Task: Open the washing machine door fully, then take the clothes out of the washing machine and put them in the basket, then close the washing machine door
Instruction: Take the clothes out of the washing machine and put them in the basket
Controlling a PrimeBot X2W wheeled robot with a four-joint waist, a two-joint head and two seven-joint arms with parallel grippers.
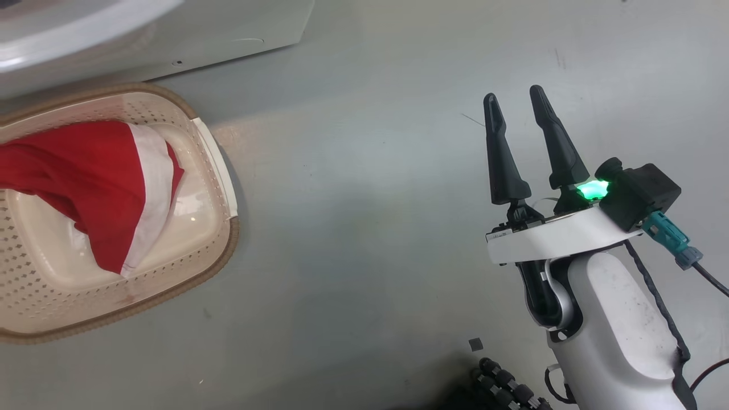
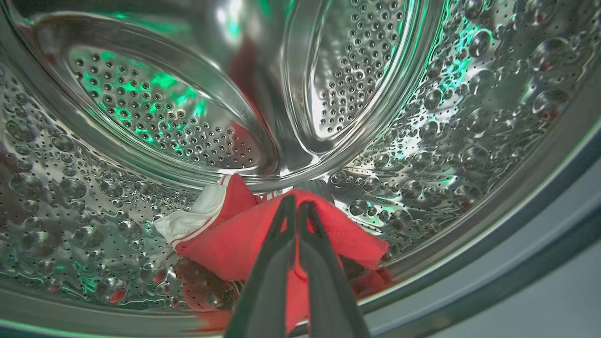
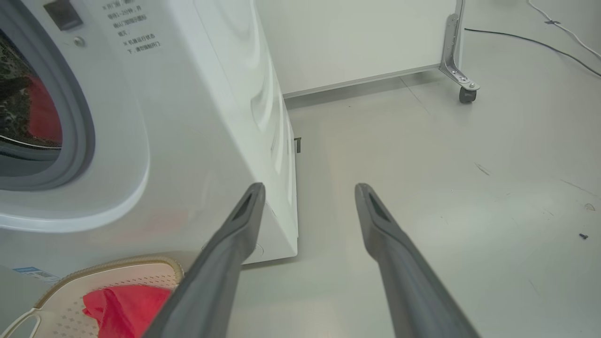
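My left gripper (image 2: 296, 203) is deep inside the steel drum (image 2: 155, 117) of the washing machine (image 3: 211, 117). It is shut on a red garment with white panels, part of the clothes (image 2: 225, 234), which peaks up at the fingertips. More red cloth (image 3: 44, 112) shows through the grey-ringed opening. The cream basket (image 1: 211, 188) stands on the floor before the washer, with a red and white garment (image 1: 102, 182) draped in it. My right gripper (image 1: 514, 98) hovers open over bare floor to the basket's right, nothing between its fingers (image 3: 235, 225). The washing machine door is out of view.
Grey floor (image 1: 353, 228) spreads between the basket and my right arm. Behind the washer a white panel stands on a castor (image 3: 467, 95). Cables (image 3: 521, 40) trail across the far floor. A small dark scrap (image 1: 475, 344) lies near my arm's base.
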